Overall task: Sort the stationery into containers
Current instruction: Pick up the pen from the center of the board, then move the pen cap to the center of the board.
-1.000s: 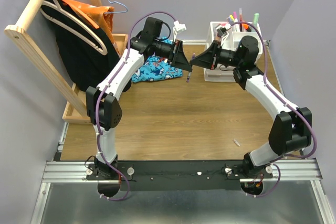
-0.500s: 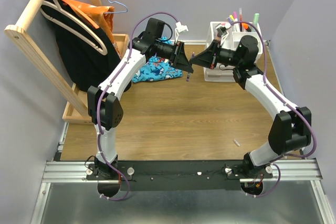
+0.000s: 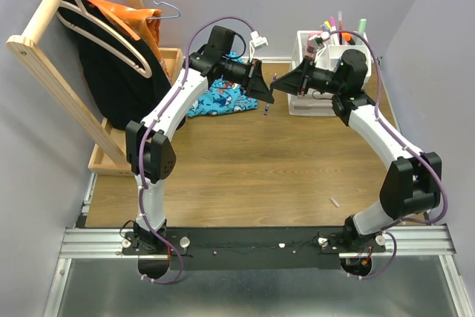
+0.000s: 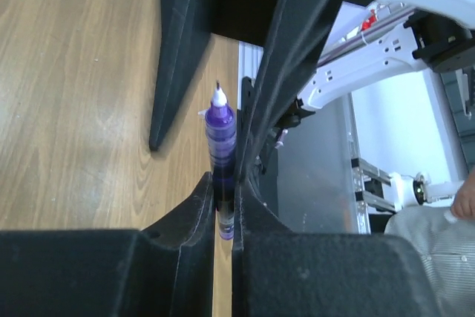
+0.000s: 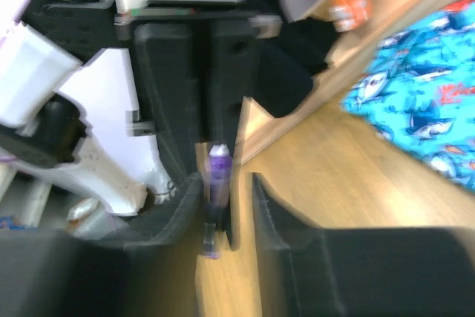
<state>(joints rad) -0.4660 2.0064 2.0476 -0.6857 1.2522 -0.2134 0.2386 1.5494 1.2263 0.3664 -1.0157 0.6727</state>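
Item: purple pen (image 4: 220, 135), slim and white-tipped, is being held roughly upright in the air above the table (image 3: 245, 176).
Location against tools: the pen is being kept between the two grippers, which are meeting tip to tip over the far middle of the table. Its lower end (image 3: 266, 109) is hanging free below them.
Left gripper (image 4: 223, 200): the fingers (image 4: 189, 217) are being pressed together on the pen's barrel, which is being pinched.
Right gripper (image 5: 223, 194): the jaws are being held spread on either side of the same pen (image 5: 217, 172), with a gap being shown on one side. The view is blurred, so touch on the other side cannot be told.
Change from a second ago: the left gripper (image 3: 264, 91) is being brought closer against the right gripper (image 3: 279, 87). The pen is being kept in nearly the same spot.
Containers: white desk organiser (image 3: 315, 102) is standing just behind the right gripper, with pens and markers (image 3: 339, 27) being kept upright in its top.
Surroundings: blue patterned cloth (image 3: 219, 100) is lying behind the left gripper, beside a wooden tray (image 3: 169, 56). A clothes rack (image 3: 44, 57) with dark and orange garments is leaning at far left. A small pale piece (image 3: 335, 202) is lying near the right arm's elbow.
Obstruction: the right gripper and wrist are being positioned between the pen and the organiser.
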